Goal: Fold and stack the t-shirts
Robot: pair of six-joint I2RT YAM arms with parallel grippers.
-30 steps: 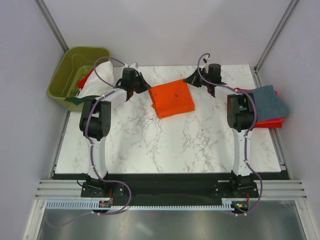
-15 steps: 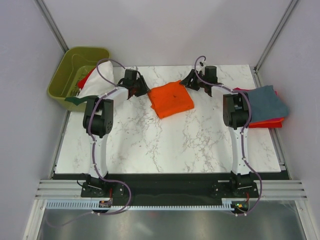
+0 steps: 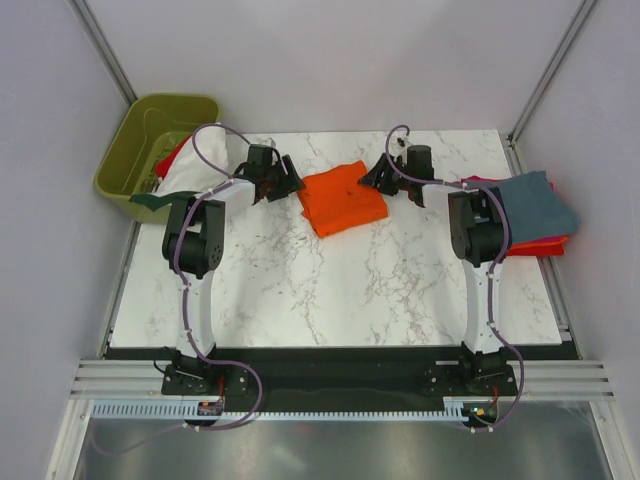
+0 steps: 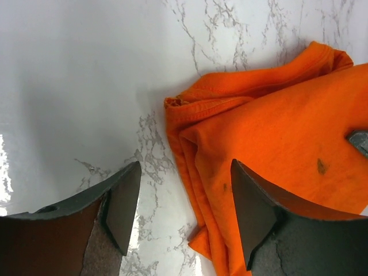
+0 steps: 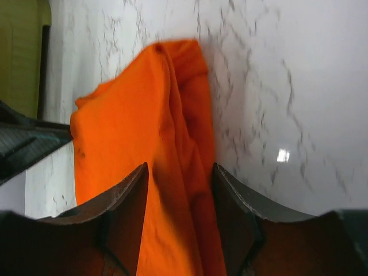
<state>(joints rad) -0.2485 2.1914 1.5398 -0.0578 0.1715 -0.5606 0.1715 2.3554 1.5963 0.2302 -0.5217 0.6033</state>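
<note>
The folded orange t-shirt (image 3: 343,198) lies flat on the marble worktop (image 3: 330,290), just above the centre of the overhead frame. The left tool (image 3: 290,182) sits at its left edge with fingers spread, and the right tool (image 3: 376,180) sits at its right edge, fingers also apart and straddling the folded hem without pinching it. At the right edge of the frame a blue-grey t-shirt (image 3: 535,203) tops a red one (image 3: 540,243), while at upper left a white t-shirt (image 3: 190,165) drapes over the rim of the olive bin (image 3: 125,155).
</note>
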